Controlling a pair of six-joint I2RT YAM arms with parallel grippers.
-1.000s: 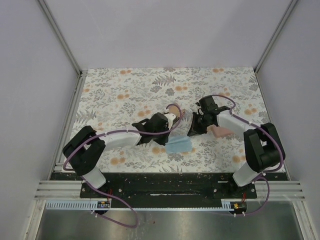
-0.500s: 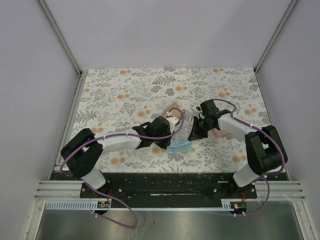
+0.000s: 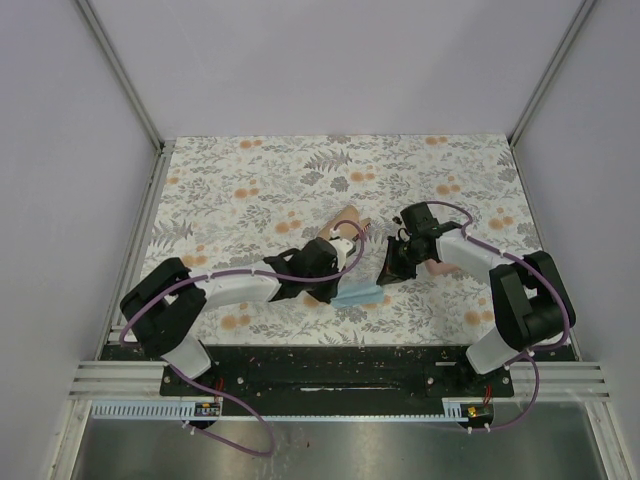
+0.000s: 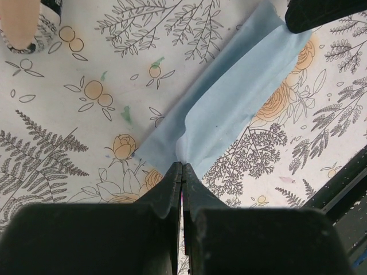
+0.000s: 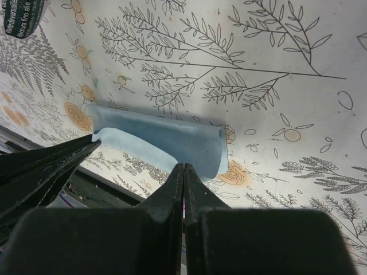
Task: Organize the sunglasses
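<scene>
Left wrist view has our left gripper (image 4: 182, 172) pinched tight on one corner of a pale blue cloth (image 4: 229, 109); our right gripper (image 5: 183, 172) is clamped likewise on the opposite edge; the cloth lies folded on the floral table (image 3: 250, 170) between them. The sunglasses we cannot pick out in any view; the arms may hide them. We judge this a cloth-laying or folding step; next, both arms must move together with even tension, or a corner slips.
</scene>
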